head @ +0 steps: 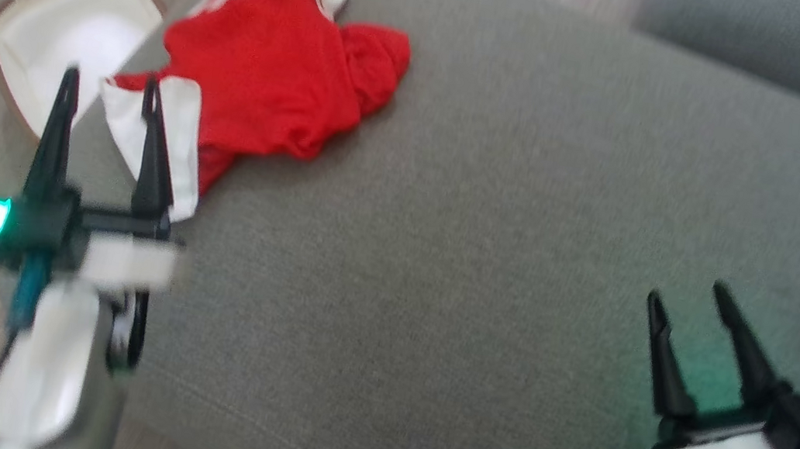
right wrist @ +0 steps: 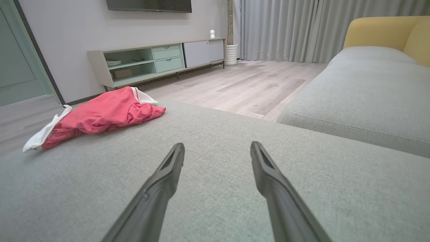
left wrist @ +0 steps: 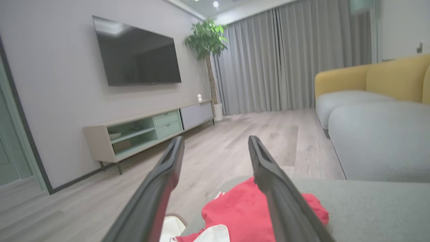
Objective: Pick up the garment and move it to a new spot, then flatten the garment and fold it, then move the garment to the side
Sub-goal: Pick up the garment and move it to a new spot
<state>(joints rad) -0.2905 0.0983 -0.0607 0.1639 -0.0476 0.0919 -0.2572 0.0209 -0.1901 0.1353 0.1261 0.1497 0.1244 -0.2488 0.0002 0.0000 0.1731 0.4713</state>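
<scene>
Red-and-white garment [head: 276,74], grey cushion [head: 488,268]

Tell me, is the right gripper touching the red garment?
Apart. The right wrist view shows a wide stretch of bare cushion between the open right gripper and the garment.

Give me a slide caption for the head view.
Crumpled red garment at the far left corner of the grey cushion, open left gripper near it.
</scene>
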